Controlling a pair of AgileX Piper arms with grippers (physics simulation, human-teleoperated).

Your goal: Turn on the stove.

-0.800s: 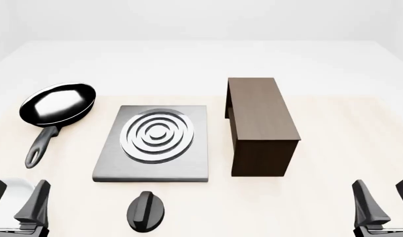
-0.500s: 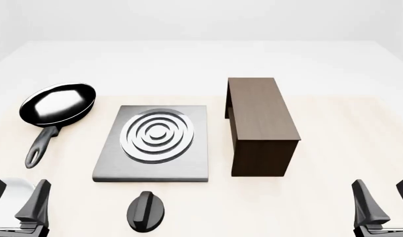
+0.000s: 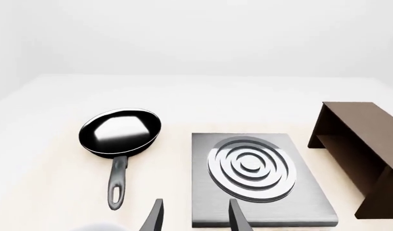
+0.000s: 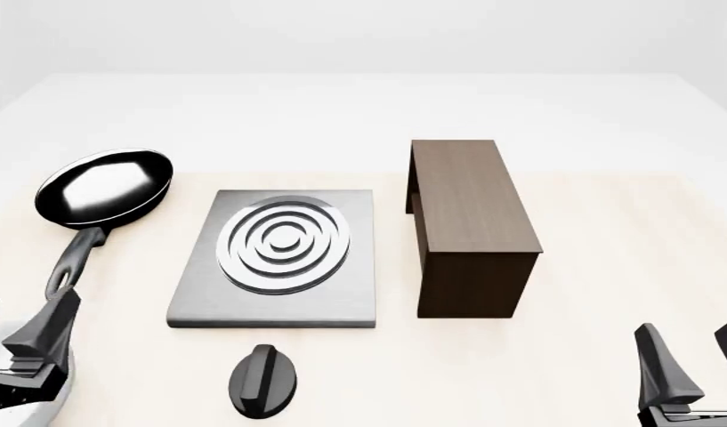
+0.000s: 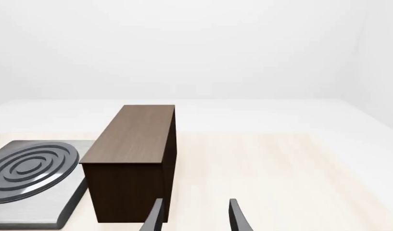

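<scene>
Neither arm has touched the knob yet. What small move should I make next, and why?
Probably swing the left end effector rightward toward the knob. The knob sits alone on the table just in front of the stove, nearer the left arm than the right end effector. The left end effector is open and holds nothing, so it looks ready to close around the ridge.

We see our right gripper (image 5: 195, 216) parted, wooden box (image 5: 133, 159) on the tabletop (image 5: 280, 168), stove (image 5: 29, 180) beside it.

A pale cream surface (image 4: 601, 294) fills the lower frame, turning whiter toward its far edge. Behind it rises a plain white wall (image 4: 363, 36), evenly and softly lit, featureless.
</scene>
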